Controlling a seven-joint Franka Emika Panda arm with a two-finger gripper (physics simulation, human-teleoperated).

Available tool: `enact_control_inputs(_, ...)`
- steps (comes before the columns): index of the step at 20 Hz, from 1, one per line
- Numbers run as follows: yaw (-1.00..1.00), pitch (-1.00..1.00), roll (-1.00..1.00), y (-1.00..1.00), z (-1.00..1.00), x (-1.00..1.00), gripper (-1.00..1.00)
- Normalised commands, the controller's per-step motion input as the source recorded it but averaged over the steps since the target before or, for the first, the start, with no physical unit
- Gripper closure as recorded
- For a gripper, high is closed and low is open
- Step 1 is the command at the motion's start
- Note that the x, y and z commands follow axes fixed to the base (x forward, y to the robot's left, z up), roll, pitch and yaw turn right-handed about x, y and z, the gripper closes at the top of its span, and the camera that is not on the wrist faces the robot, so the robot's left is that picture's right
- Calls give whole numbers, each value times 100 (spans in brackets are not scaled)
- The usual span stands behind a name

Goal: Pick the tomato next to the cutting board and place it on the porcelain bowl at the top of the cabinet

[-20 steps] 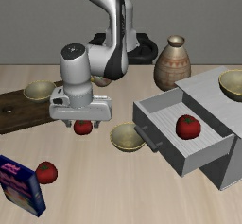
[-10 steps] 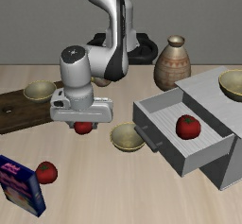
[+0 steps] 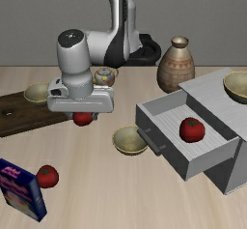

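Pale wood-grain bench meets a plain grey wall. The pincer [image 3: 82,111] points straight down from the bent white arm, clenched on the round red tomato [image 3: 84,119], whose top its blocky body hides, by the dark cutting board's [image 3: 19,114] edge. Rightward, the boxy grey cabinet [image 3: 214,96] carries the porcelain bowl [image 3: 236,86], cut off by the frame.

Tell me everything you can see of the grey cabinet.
The grey cabinet is a plain, matte, box-like unit standing on the wooden table at the exterior view's right. Its drawer is pulled open, with a red tomato lying inside. A beige bowl sits on its top.
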Motion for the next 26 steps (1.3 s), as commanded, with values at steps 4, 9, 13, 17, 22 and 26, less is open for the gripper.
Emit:
enact_control_inputs(4,0,0,0,0,100,0,100)
enact_control_inputs(9,0,0,0,0,100,0,100)
enact_control_inputs(13,0,0,0,0,100,0,100)
enact_control_inputs(17,0,0,0,0,100,0,100)
enact_control_inputs(22,0,0,0,0,100,0,100)
enact_control_inputs(26,0,0,0,25,75,0,100)
